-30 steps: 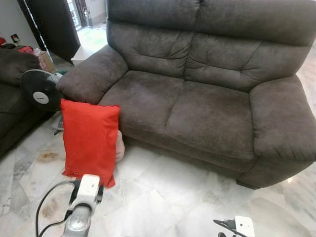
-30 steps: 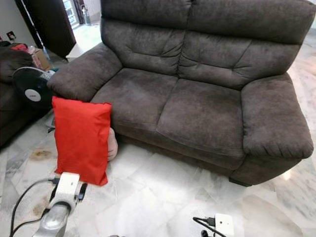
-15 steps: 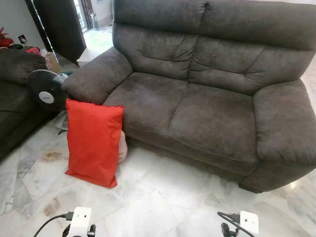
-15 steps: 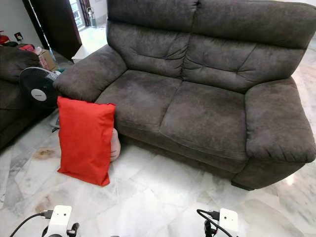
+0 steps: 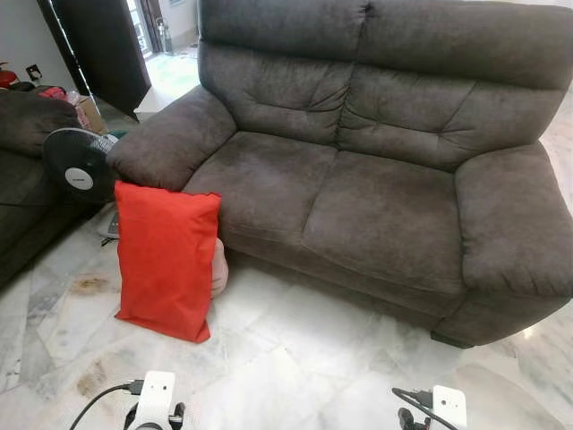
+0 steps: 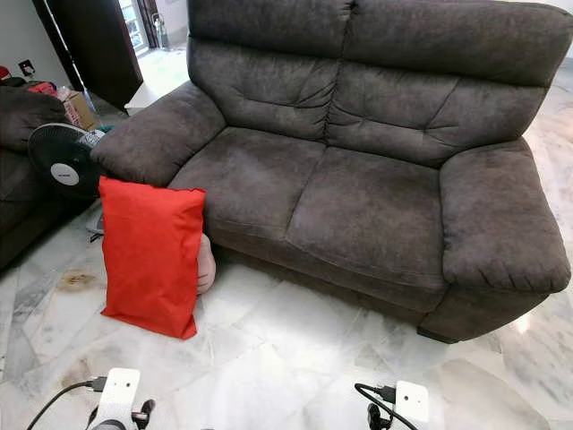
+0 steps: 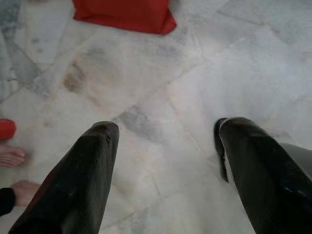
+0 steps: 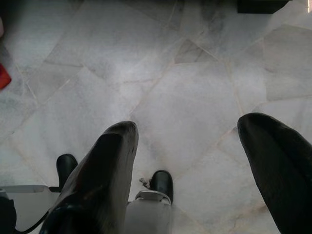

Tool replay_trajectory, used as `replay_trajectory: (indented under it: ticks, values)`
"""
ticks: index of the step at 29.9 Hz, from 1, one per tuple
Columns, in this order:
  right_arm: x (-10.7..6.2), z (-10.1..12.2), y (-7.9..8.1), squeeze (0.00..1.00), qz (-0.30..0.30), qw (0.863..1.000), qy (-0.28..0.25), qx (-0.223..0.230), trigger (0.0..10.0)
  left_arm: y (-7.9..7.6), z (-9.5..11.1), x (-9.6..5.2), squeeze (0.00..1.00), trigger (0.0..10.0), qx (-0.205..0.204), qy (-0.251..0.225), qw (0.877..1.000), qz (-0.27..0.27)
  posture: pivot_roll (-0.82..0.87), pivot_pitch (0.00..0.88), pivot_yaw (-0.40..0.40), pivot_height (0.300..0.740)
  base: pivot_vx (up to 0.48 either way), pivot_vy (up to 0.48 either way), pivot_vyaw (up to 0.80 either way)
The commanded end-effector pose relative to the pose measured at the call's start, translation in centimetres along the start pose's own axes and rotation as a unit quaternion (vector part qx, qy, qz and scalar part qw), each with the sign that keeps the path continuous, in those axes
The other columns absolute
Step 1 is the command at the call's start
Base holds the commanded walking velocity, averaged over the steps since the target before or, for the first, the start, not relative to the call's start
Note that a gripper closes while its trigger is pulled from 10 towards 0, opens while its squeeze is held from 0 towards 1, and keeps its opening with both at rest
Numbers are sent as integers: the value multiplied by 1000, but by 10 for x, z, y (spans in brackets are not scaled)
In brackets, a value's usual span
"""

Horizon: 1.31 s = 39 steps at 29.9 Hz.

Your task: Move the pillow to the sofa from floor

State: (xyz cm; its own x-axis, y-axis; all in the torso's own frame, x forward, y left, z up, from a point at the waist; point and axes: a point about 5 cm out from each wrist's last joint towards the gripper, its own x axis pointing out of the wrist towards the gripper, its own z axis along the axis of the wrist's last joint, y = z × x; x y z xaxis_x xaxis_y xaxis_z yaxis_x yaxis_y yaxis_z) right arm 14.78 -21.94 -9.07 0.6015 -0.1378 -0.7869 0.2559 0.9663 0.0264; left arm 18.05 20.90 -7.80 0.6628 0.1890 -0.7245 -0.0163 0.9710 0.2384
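So your two arms were hanging down at this point, both well above the marble floor (image 5: pixel 295 358). The left gripper (image 7: pixel 163 141) had its fingers (image 7: pixel 83 175) spread wide apart with nothing between them, only pale veined tile underneath. Same story for the right gripper (image 8: pixel 187 141): fingers (image 8: pixel 105 165) released, gap wide open, holding nothing. In the head view you could see the white wrist blocks of both arms peeking in at 7 and 5 o'clock, cables trailing off them.

In the left wrist view there were a person's bare toes (image 7: pixel 12 156) and a bit of dark sleeve at the edge of the floor, plus a small red thing next to them that I couldn't identify.

Further out, at about 9 o'clock from the middle of the head view, the red pillow (image 5: pixel 166 260) was standing upright on the floor, leaning back against the front corner of the sofa (image 5: pixel 376 179) right below its left armrest. Something pale pink (image 5: pixel 218 267) was tucked behind it, touching the sofa base; couldn't tell what it was.

The dark brown two-seater took up the 12 to 3 o'clock area, seat cushions bare. Off at 10 o'clock a black floor fan (image 5: pixel 79 166) stood beside a second dark couch (image 5: pixel 27 188), with a doorway (image 5: pixel 166 40) beyond at 11.
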Motion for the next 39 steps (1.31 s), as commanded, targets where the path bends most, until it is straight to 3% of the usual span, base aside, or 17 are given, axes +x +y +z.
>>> replay_trajectory:
  ticks: [1, 12, 31, 39]
  values:
    - [-1, -4, 1, 0, 2, 1000, 8, 3, 10000, 1, -5, -1, 0, 10000, 1, 6, 1000, 1, 109, 15, -7, 740, 0, 0, 0]
    - [0, -2, -1, 0, 3, 999, 21, -35, 10000, -1, -7, -2, 0, 10000, -3, 14, 1000, -6, 102, 25, -16, 740, 0, 0, 250]
    - [1, -2, 0, 0, 9, 999, 24, -34, 10000, -2, -3, 0, 0, 10000, -3, 13, 1000, -13, 101, 32, -16, 740, 0, 0, 626]
    - [1, -1, 0, 0, 10, 999, 24, -24, 10000, -3, -1, 0, 0, 10000, -1, 9, 1000, -20, 99, 32, -17, 740, 0, 0, 0]
